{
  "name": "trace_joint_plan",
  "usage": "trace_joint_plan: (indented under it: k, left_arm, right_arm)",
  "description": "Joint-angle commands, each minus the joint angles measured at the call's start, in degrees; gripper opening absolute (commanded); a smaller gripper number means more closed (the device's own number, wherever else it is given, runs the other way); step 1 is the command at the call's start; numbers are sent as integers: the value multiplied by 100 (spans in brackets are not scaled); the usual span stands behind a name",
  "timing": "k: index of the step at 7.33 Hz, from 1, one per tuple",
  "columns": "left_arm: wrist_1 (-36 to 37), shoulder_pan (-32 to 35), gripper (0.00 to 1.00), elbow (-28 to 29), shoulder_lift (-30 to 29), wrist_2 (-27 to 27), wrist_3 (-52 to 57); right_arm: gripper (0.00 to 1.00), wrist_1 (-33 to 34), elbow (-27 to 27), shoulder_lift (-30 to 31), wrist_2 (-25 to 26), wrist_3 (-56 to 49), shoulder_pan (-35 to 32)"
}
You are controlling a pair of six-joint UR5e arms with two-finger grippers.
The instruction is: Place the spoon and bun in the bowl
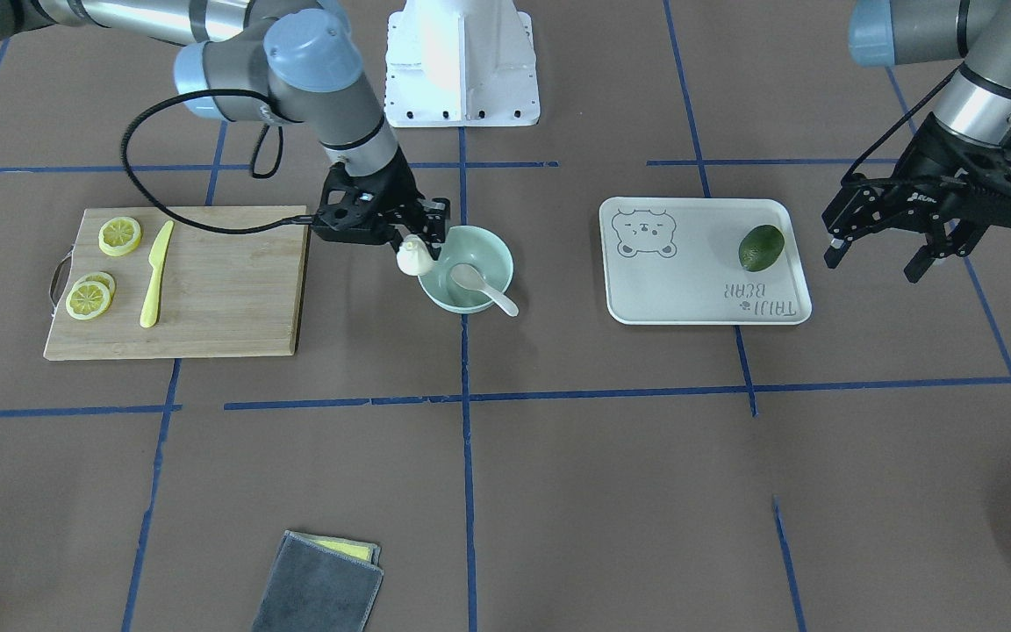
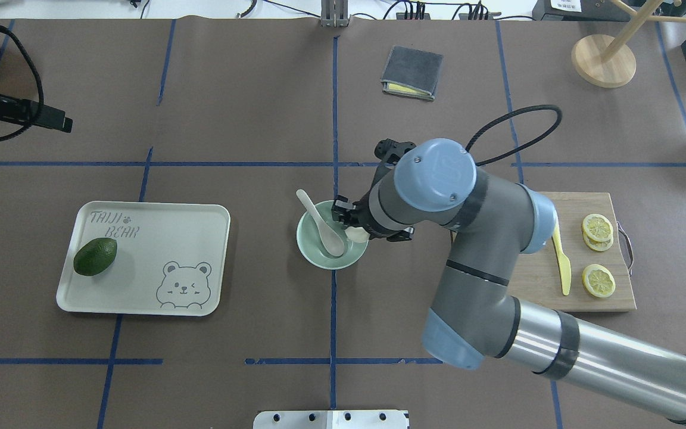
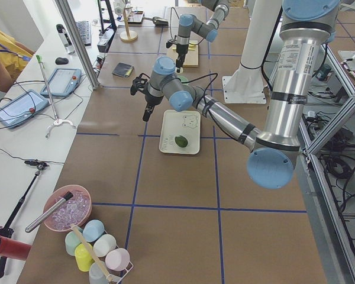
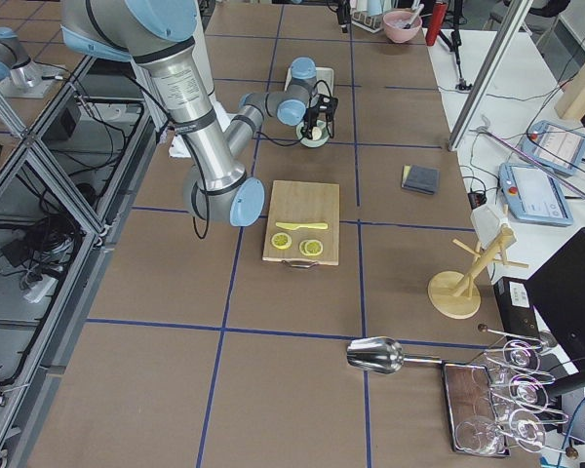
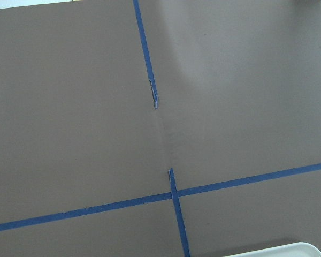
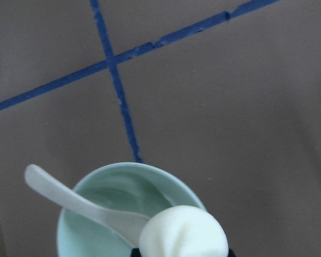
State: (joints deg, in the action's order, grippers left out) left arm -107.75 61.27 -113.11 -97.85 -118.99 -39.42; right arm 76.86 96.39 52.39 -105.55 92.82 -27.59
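The mint-green bowl [image 1: 504, 254] stands near the table's middle. The pale spoon [image 1: 481, 285] lies in it, its handle sticking out over the rim. My right gripper [image 1: 422, 244] is shut on the white pleated bun [image 1: 412, 257] and holds it just above the bowl's rim, on the cutting-board side. From overhead, the bun [image 2: 356, 234] sits over the bowl's [image 2: 306, 249] right edge, beside the spoon [image 2: 319, 223]. In the right wrist view the bun [image 6: 184, 233] hangs over the bowl [image 6: 144, 167] and spoon [image 6: 80, 203]. My left gripper [image 1: 874, 262] is open and empty, raised beyond the tray.
A beige bear-print tray [image 1: 690, 298] holds a dark green avocado [image 1: 761, 247]. A wooden cutting board [image 1: 225, 298] carries lemon slices [image 1: 119, 235] and a yellow plastic knife [image 1: 154, 274]. A grey folded cloth [image 1: 321, 588] lies at the operators' edge.
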Motion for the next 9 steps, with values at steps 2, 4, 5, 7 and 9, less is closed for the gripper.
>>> trace_joint_plan:
  k: [2,4,5,7,9]
  left_arm:
    - [9,43,100,8,12,-19,66]
    - [9,43,100,17,12,-19,57]
    - [17,43,100,26,12,-19,66]
    - [9,365,100,61,414,-28,1104]
    - [52,1268,100,611,600,-411,2816]
  right_arm:
    - [77,-13,-358,-353,324,280,262]
    - [99,13,-427,-335,333,254,262]
    - [100,13,-428,-326,333,236,245]
    - [100,-30,479,660,-60,44,-184]
    - [100,-4,1511,2040,-744,-1295,-1033]
